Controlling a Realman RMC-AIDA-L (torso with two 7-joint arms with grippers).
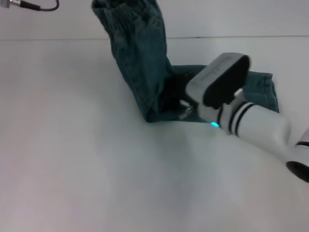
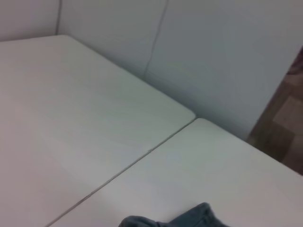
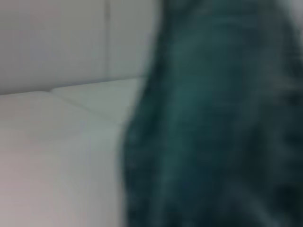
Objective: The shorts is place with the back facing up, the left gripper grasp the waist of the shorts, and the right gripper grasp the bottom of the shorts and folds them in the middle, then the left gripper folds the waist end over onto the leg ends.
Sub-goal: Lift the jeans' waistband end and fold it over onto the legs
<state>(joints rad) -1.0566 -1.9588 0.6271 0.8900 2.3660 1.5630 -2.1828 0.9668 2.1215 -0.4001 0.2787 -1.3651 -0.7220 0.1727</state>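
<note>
The dark teal denim shorts [image 1: 145, 72] stand half raised. The waist end rises off the table and runs out past the top edge of the head view, while the leg ends [image 1: 260, 89] lie flat at the right. The fold sits on the table at the near corner [image 1: 152, 116]. My right gripper [image 1: 186, 112] is down on the shorts near that fold, with its wrist housing [image 1: 219, 79] covering the middle of the fabric. Denim [image 3: 213, 123] fills most of the right wrist view. A small bunch of denim [image 2: 189, 220] shows in the left wrist view. My left gripper is out of view.
The white table [image 1: 87, 159] spreads wide to the left and front of the shorts, with a seam [image 2: 128, 165] between two tabletops. A black cable [image 1: 38, 7] lies at the far left corner. A wall and a strip of floor [image 2: 284, 123] lie beyond the table.
</note>
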